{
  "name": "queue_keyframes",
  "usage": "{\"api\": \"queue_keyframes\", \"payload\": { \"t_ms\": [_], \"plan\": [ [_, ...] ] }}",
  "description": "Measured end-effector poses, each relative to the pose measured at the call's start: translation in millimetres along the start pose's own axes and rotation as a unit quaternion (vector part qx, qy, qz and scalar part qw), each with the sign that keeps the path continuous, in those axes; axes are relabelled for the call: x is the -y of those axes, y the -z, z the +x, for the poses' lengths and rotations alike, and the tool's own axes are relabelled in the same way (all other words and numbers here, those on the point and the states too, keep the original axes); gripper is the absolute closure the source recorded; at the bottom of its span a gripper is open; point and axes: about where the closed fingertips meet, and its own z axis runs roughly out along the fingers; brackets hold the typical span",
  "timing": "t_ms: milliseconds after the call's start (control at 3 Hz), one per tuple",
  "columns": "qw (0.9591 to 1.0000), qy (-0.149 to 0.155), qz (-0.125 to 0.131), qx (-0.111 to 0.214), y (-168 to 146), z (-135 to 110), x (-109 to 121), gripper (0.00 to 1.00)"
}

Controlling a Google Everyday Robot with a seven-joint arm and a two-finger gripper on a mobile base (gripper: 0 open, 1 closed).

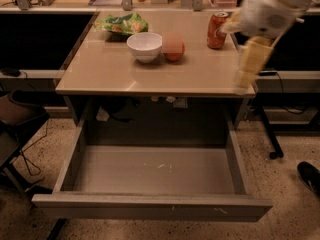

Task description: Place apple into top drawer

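Note:
The apple (173, 47), round and red-orange, sits on the tan table top (150, 76) just right of a white bowl (144, 46). The top drawer (150, 206) is pulled fully open below the table; its grey floor (155, 170) holds nothing. My gripper (248, 63) hangs from the white arm at the upper right, above the table's right edge, to the right of the apple and in front of the soda can. It holds nothing that I can see.
A red soda can (217, 30) stands at the back right of the table. A green chip bag (121, 23) lies behind the bowl. A dark chair (20, 115) is at the left. A shoe (310, 176) is on the floor at the right.

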Motion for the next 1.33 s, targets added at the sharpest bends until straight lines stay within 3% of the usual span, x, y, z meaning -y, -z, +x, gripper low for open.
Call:
{"api": "queue_keyframes", "payload": {
  "t_ms": [333,667,1000,1333],
  "plan": [
    [0.9967,0.050,-0.057,0.028,-66,-58,59,0.00],
    [0.9946,0.073,-0.056,0.048,-105,-103,93,0.00],
    [0.9949,0.072,-0.047,0.053,-108,-107,99,0.00],
    [0.9949,0.058,-0.031,0.076,-106,-86,116,0.00]
  ]
}}
